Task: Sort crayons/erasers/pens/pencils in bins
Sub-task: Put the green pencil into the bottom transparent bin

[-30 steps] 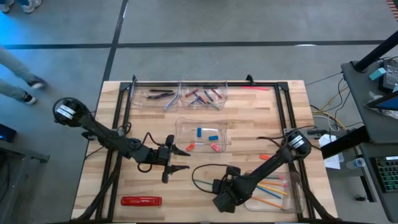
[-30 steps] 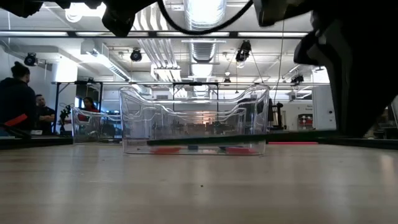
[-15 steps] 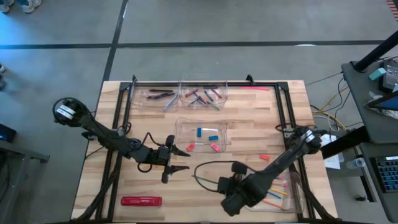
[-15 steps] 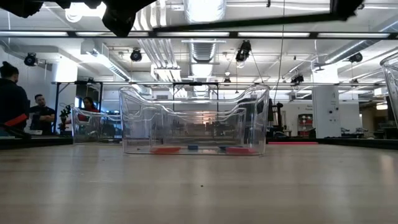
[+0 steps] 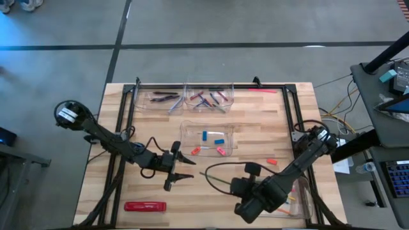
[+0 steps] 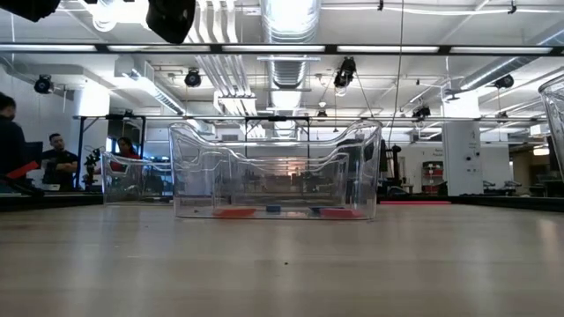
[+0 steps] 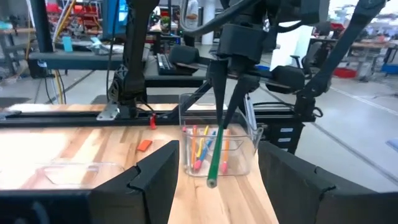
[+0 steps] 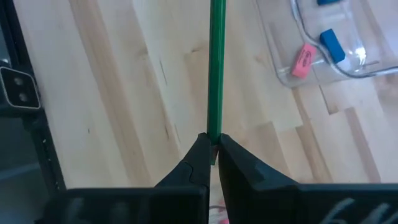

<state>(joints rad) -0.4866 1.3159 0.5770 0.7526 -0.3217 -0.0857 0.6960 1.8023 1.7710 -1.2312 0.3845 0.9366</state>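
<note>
Right gripper (image 8: 211,152) pinches green pencil (image 8: 216,68), raised over table (image 8: 124,93).

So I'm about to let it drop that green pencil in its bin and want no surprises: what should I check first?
1. Right pincer shut on the green pencil: ok.
2. Pencil lifted off the table: ok.
3. Pencil bin upright, holding only pencils: ok.
4. Pencil tip already over the bin: not ok, it hangs short of it.
5. Left pincer open, empty, away from the bin: ok.
6. Loose orange bits on the table sorted: not ok.
</note>
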